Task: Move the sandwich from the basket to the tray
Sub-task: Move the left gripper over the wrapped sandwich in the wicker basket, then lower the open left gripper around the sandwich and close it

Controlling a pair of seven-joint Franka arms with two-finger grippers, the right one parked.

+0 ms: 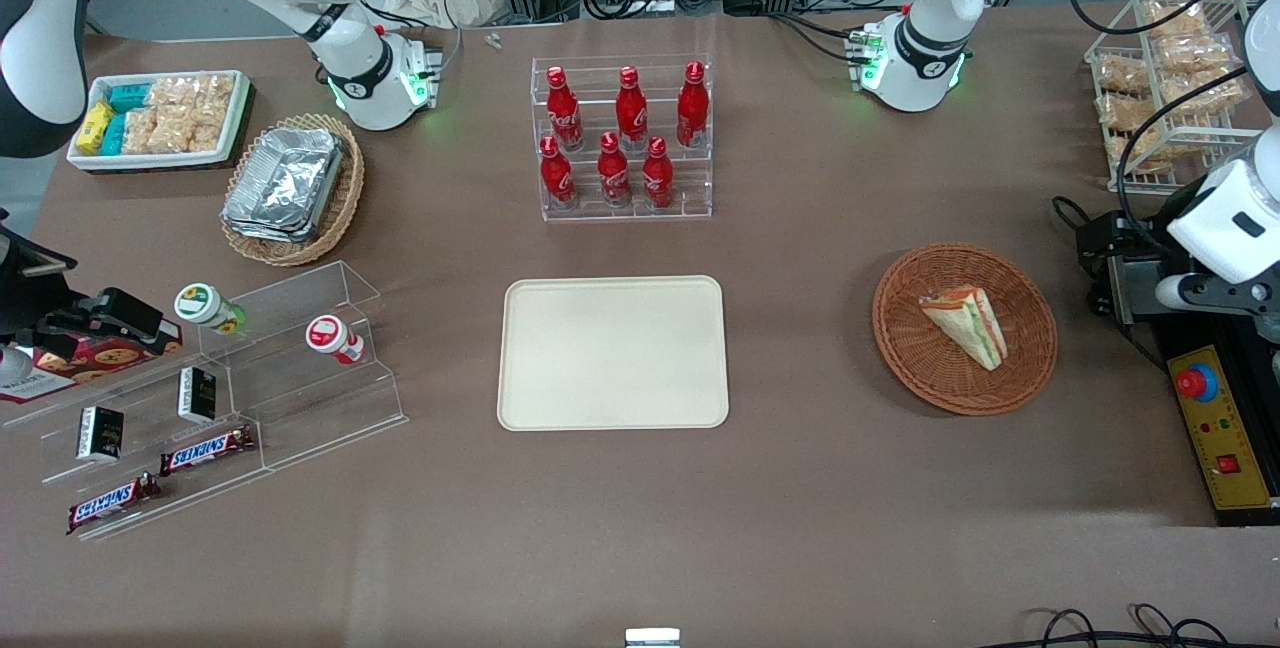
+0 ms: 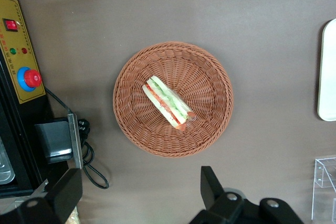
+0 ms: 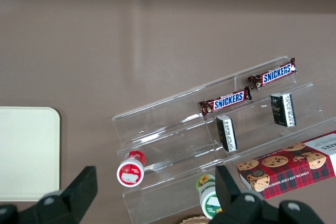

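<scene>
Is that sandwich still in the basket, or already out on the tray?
In. The sandwich lies inside the basket; the tray holds nothing. The open end effector hovers above, fingers spread.

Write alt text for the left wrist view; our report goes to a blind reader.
The open gripper hovers above a sandwich lying in a round wicker basket on the brown table. A tray edge and a yellow control box show nearby.
</scene>
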